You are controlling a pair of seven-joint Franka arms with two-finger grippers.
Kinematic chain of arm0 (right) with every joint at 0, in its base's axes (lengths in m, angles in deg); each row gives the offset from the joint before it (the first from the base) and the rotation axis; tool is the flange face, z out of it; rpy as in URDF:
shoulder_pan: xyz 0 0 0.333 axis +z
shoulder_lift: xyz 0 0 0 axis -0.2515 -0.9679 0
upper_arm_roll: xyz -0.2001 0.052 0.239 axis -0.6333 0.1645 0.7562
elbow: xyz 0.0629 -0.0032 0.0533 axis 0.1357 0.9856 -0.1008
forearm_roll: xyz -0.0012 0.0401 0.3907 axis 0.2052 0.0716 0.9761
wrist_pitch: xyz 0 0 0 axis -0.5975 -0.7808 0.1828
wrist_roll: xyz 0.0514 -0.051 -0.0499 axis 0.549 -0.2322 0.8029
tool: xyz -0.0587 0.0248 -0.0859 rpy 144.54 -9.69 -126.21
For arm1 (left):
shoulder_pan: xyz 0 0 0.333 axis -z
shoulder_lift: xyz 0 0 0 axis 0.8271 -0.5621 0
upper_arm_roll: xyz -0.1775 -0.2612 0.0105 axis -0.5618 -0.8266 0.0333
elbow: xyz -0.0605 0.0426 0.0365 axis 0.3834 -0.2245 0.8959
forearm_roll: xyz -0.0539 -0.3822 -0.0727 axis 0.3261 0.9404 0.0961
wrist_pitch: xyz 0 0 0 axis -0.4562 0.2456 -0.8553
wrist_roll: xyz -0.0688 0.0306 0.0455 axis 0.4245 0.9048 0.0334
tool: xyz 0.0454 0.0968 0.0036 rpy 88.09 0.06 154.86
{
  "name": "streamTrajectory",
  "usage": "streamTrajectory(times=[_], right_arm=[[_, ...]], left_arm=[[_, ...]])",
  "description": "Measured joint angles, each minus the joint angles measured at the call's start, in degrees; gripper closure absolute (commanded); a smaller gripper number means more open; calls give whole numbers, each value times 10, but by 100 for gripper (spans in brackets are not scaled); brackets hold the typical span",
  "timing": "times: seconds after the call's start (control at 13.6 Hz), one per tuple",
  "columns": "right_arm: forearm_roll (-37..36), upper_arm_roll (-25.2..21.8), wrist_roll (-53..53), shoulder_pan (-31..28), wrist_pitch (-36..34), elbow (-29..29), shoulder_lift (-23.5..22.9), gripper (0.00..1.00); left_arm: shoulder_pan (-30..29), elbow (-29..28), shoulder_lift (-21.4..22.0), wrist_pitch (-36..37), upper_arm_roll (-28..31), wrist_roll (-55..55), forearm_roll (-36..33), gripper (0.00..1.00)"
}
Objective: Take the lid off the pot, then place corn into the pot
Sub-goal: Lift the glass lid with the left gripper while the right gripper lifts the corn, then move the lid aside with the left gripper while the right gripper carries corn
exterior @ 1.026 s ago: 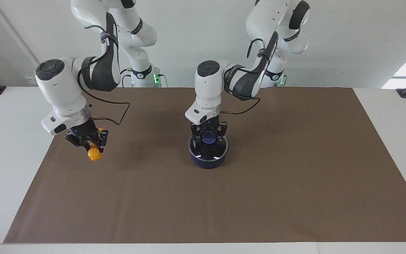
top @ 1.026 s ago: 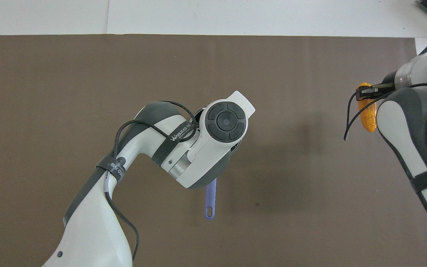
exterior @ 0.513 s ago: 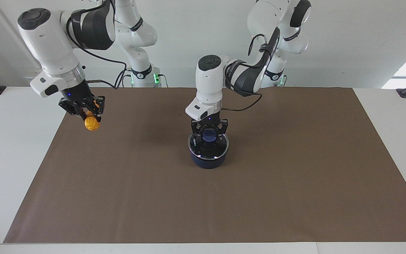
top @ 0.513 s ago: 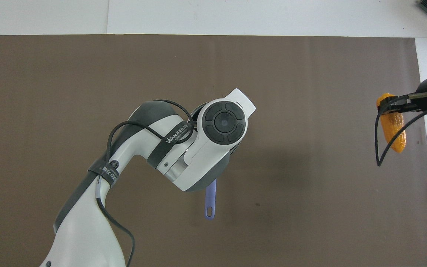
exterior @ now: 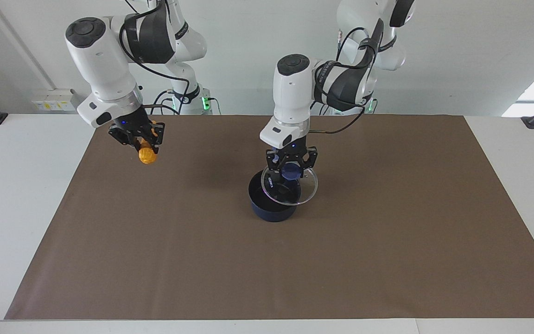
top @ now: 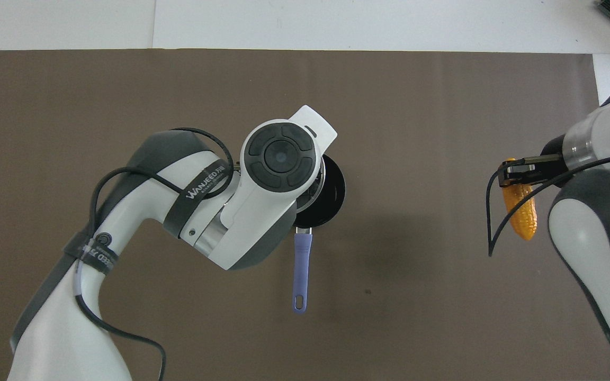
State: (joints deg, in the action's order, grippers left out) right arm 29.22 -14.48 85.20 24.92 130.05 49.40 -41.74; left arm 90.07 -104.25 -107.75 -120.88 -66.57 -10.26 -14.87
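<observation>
— Two grippers, both clenched? 
— Yes. Left gripper (exterior: 292, 172) gripped the lid (exterior: 295, 191) by its knob, raised and shifted off the pot (exterior: 271, 208) at mid-mat (exterior: 387, 260). Right gripper (exterior: 141, 143) clasped the corn (exterior: 146, 155) in the air, over the mat's edge at the right arm's end.

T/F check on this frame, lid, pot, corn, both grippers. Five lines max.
1. The left gripper holds the lid by its knob. True.
2. The lid sits flat on the pot. False: it is raised, tilted and shifted toward the left arm's end.
3. The right gripper holds the corn in the air. True.
4. The corn is in the pot. False: it hangs over the mat near the right arm's end.
5. The pot's handle points away from the robots. False: it points toward them.
</observation>
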Motion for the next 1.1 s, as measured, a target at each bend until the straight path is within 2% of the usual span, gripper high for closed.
streamTrajectory(times=[0.29,0.51,0.81,1.1], right_arm=[[-6,2,-71,70,61,11,-43,100],[-14,5,-172,145,108,5,-82,100],[-15,6,-286,223,112,-59,-143,100],[12,9,-319,250,126,-150,-242,100]], left_arm=[[-60,-16,0,-6,1,17,-1,100],[-113,-58,4,-64,0,72,-1,100],[-168,-116,21,-103,-1,164,-1,100],[-176,-134,34,-103,-1,201,-1,100]])
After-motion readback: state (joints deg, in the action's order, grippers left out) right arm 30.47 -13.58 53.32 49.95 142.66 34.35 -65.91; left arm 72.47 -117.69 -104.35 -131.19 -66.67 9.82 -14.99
